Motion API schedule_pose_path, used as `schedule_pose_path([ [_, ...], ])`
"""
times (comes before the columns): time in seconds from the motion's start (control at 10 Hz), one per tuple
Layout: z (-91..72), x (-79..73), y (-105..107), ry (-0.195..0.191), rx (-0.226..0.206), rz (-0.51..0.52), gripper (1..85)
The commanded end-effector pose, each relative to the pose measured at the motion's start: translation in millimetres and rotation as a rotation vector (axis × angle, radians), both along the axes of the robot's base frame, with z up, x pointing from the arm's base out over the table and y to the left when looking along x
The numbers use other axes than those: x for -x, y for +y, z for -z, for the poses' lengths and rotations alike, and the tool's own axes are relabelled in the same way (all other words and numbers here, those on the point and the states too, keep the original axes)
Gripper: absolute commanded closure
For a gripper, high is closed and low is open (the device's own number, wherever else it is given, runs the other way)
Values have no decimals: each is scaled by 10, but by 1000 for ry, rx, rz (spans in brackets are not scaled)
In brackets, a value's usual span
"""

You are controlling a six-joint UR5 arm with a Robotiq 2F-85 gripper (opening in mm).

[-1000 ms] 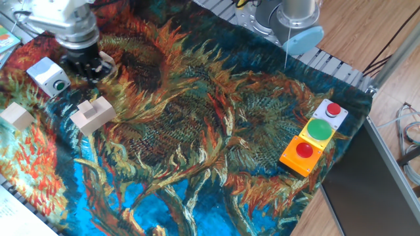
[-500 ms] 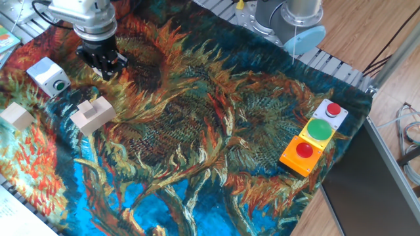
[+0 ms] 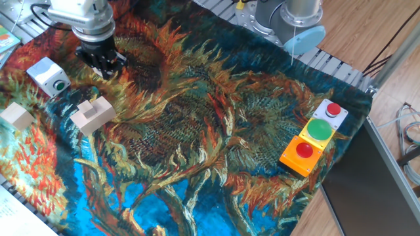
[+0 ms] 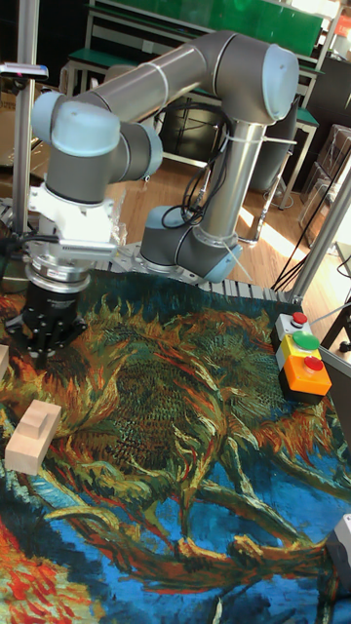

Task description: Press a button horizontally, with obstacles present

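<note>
Nearest the fixed camera, a small wooden cube (image 3: 17, 117) sits at the left edge of the painted cloth (image 3: 197, 144), and just right of it stands the notched block (image 3: 92, 114). Behind them is the white-and-grey box (image 3: 47, 75), its green button (image 3: 60, 84) on the side face turned toward the camera and to the right. The gripper (image 3: 103, 63) hangs just right of that box and a little farther back, clear of it, fingers pointing down. Far right, a stack of three button boxes (image 3: 315, 137) sits at the cloth's edge (red, green dome, red).

The tall view never shows the target box; it catches the notched block (image 4: 32, 433) at its left edge and the whole arm (image 4: 185, 88), which the fixed view crops at the wrist. The upper arm folds high from the base, the wrist dropping straight down to the gripper (image 4: 49, 346).

Since a second ago the gripper has slid right and away from the box, then barely shifted in the last half second. Fingertip gap: none.
</note>
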State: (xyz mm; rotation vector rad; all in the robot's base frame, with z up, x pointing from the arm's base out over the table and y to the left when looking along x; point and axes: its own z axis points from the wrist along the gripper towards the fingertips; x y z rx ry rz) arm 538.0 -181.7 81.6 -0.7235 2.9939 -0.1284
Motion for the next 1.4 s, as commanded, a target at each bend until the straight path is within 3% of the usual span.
schedule_pose_path([
  [0.0, -67, 62, 623, -5, -43, 82, 843],
  [0.1, -173, 89, 854, 1, -37, 110, 843],
  [0.3, -208, 87, 684, -5, 42, 122, 843],
  [0.5, -216, 68, 628, -8, 67, 69, 843],
  [0.7, -205, 133, 682, 25, 51, -3, 843],
  [0.9, -29, 119, 557, -6, 1, -49, 843],
  [1.0, 55, 153, 769, -11, -49, 6, 843],
  [1.3, -76, 107, 1595, -8, -61, 129, 843],
])
